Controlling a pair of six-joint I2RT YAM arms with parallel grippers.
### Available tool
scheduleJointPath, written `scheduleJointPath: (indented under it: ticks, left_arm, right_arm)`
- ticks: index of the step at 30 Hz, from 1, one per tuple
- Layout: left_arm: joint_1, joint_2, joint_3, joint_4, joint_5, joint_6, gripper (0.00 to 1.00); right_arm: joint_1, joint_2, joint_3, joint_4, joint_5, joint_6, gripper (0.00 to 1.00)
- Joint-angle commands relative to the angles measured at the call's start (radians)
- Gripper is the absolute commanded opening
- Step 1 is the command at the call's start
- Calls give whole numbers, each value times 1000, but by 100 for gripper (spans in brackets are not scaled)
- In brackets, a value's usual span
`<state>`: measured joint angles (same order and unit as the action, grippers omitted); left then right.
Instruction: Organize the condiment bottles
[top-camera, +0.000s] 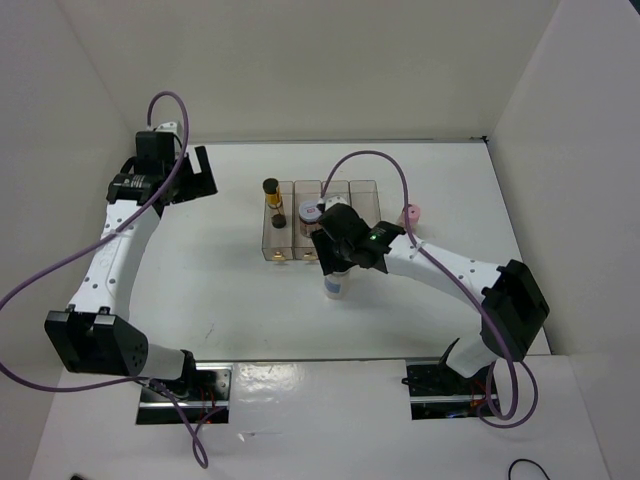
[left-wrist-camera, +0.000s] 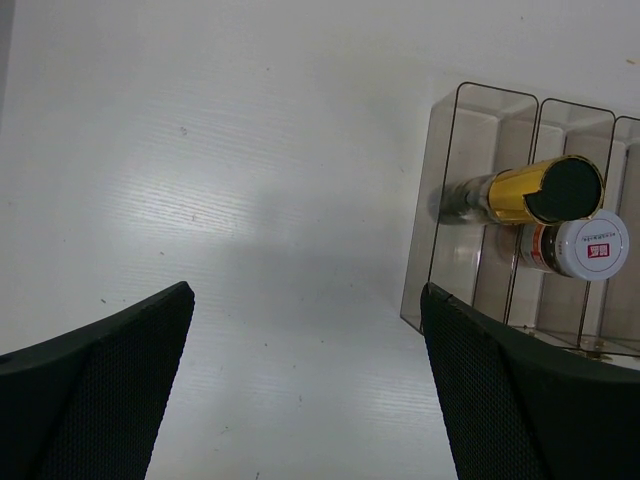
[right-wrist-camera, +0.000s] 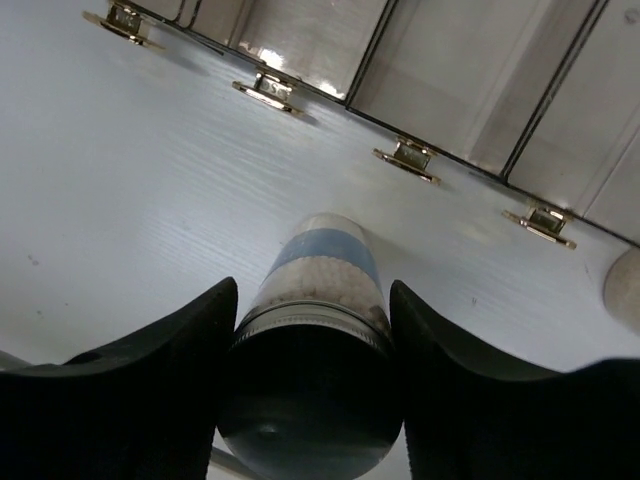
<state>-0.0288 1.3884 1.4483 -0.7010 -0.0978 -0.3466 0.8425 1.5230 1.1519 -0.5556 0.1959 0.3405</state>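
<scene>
nearest the lens in the right wrist view: pale-blue clear jar (right-wrist-camera: 318, 300), pinched by the right gripper (right-wrist-camera: 312, 290), fingers (right-wrist-camera: 150, 370) snug on both sides of the glass. from above, same jar just off the near side of the clear tray (top-camera: 362, 186), about mid-table (top-camera: 200, 300). cannot tell whether resting on the surface or lifted off it. not yet in any slot.

progress, as a rough call: two of five put away, one in hand, at least one loose. under halfway.

tray contents, counting from the side toward the left edge:
- first slot: slim amber bottle (top-camera: 272, 200), black cap, standing.
- second slot: white-lidded brown jar (top-camera: 310, 212), standing, just beside the amber one across the divider.
- third slot: partly hidden behind the right gripper from above, nothing made out in it.
- fourth slot: nothing seen in it.

outside the tray: pink-capped bottle (top-camera: 411, 214), on the table just beside the tray's side toward the right edge. cream yellow-capped bottle not found in any view. pale blob at the right border of the right wrist view, too cropped to name.

left gripper (left-wrist-camera: 305, 290): spread wide, nothing between, hanging over bare table toward the far-left corner, off to the left of the tray.

left to do, by the look of it: slot the held jar, then the pink-capped bottle, then whatever else turns up.
</scene>
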Motion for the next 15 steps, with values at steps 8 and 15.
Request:
scheduleJointPath:
  ticks: [8,15]
  left_arm:
    - [6,-22,-22,52,20,0,100]
    - [6,-12,-31,61,20,0,100]
  right_arm:
    - [38,-9,68,-99,46,49,29]
    - [49,-116,218,-164,46,49,27]
